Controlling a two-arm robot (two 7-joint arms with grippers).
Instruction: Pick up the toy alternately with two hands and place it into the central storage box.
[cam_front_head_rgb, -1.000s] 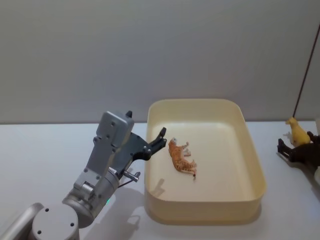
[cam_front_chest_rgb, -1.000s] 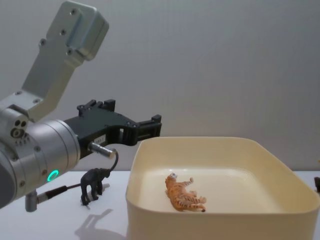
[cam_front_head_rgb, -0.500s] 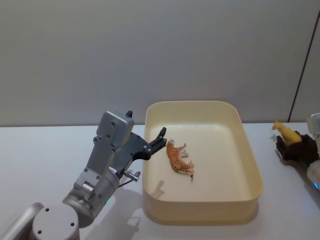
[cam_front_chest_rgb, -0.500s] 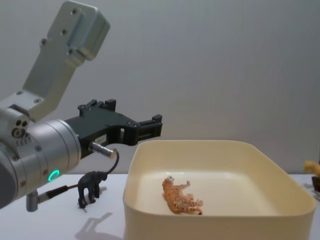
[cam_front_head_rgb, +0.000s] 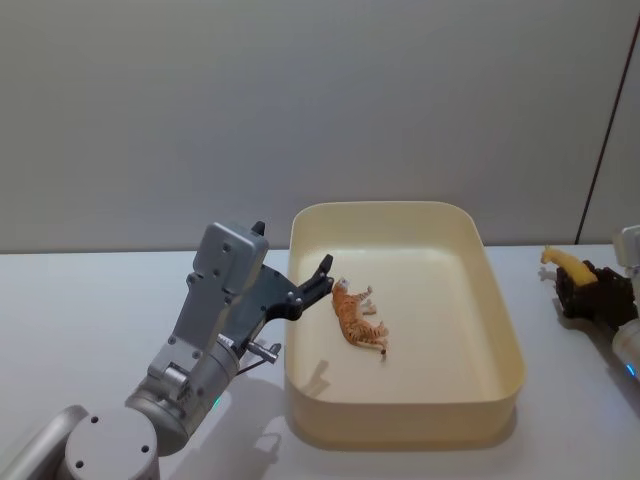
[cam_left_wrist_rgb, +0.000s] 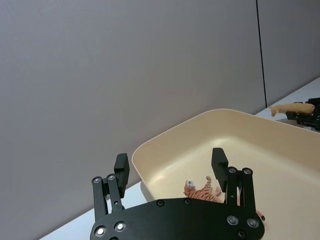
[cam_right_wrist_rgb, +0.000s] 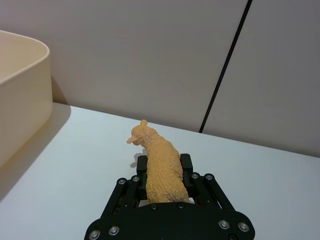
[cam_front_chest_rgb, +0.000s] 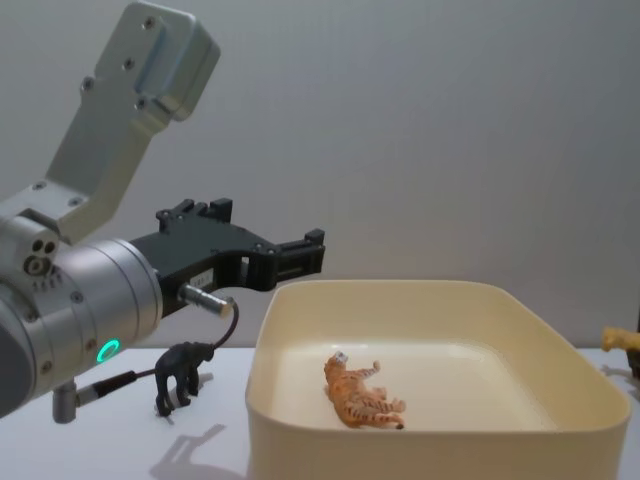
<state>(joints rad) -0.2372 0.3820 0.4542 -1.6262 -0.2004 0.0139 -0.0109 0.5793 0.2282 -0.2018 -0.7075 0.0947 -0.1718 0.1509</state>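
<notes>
Box (cam_front_head_rgb: 400, 211) is found left of right gripper (cam_right_wrist_rgb: 165, 166), clamped on yellow toy (cam_right_wrist_rgb: 161, 161); left gripper (cam_left_wrist_rgb: 170, 160) is parked spread-open at its rim.

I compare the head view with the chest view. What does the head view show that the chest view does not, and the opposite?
Head view, not chest view: the right end effector, out to the right of the storage box, shut on the yellow toy. Chest view, not head view: a black toy animal standing on the table left of the box. Both: the box, the orange tiger toy lying on its side inside it, the left end effector open and raised near the box's left rim, and part of the yellow toy.
</notes>
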